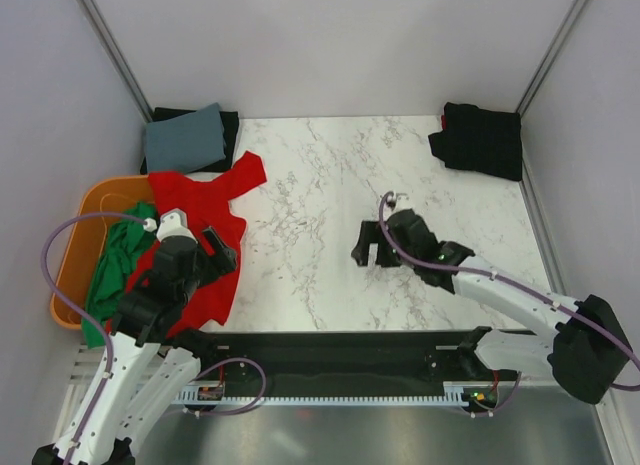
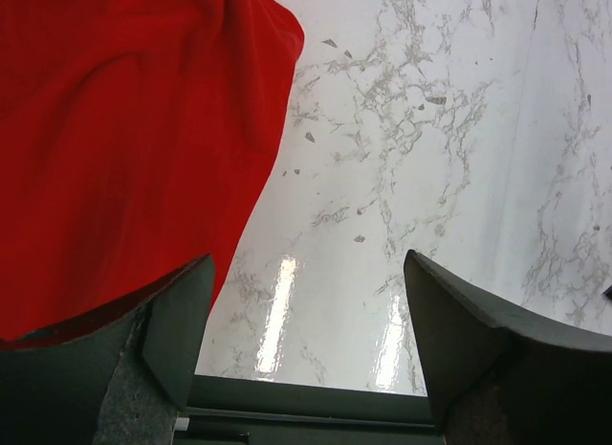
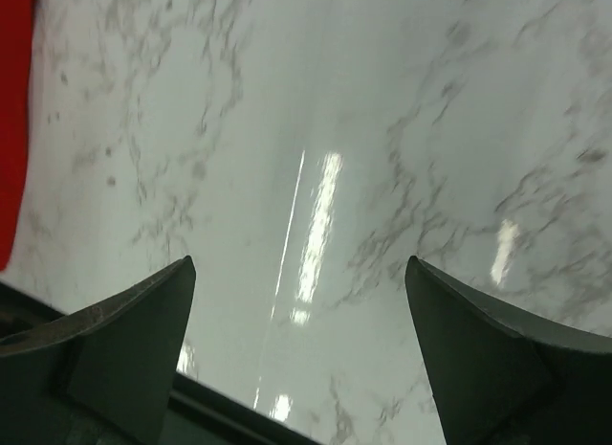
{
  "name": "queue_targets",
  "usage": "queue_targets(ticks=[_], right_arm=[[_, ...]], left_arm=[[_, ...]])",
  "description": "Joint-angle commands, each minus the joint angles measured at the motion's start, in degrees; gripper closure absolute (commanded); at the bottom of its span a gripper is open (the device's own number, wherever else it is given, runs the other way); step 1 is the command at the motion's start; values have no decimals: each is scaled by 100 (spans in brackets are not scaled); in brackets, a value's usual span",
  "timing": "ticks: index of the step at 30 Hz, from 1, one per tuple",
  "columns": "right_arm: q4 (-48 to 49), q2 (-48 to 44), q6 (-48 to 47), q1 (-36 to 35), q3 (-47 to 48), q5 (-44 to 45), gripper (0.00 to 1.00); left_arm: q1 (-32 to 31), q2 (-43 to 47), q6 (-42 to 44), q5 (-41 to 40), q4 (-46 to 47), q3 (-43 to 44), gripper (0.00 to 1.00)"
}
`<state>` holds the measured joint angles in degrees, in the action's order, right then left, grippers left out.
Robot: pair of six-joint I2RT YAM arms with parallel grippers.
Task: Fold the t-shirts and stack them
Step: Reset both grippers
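A red t-shirt (image 1: 200, 210) lies crumpled at the table's left, partly draped over the orange tub (image 1: 95, 200); it also fills the left of the left wrist view (image 2: 124, 148). A green t-shirt (image 1: 118, 270) hangs in the tub. At the back left a folded grey-blue t-shirt (image 1: 185, 137) rests on a black one (image 1: 230, 125). Another black t-shirt (image 1: 480, 140) sits at the back right. My left gripper (image 1: 220, 250) (image 2: 306, 311) is open over the red shirt's right edge, with nothing between its fingers. My right gripper (image 1: 365, 247) (image 3: 301, 311) is open above bare marble.
The marble table (image 1: 320, 185) is walled by grey panels at the back and sides. A black rail (image 1: 340, 350) runs along the near edge between the arm bases. A strip of the red shirt (image 3: 10, 129) shows at the right wrist view's left edge.
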<state>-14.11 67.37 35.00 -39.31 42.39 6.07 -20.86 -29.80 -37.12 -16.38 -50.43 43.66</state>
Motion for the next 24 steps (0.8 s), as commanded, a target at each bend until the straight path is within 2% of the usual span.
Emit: queue_targets(ticks=[1,4,11,17,22,24], right_arm=[[207,-514,621,-873,-335,245,2],[408,-664,911,-1375,-872,360,2],[1261,-866,1491,-1782,-2128,659,2],[1367,-1244,1562,-1817,-2392,790,2],[1692,-1218,1518,-1817,-2490,809,2],[1518,-1139,1605,-1817,-2429,974,2]], left_arm=[[30,18,56,-23,218,-6,12],[38,27,56,-5,227,-7,12],[30,45,65,12,245,-24,12],[30,53,56,3,253,-33,12],[30,45,47,-14,245,-42,12],[38,36,47,-32,245,-42,12]])
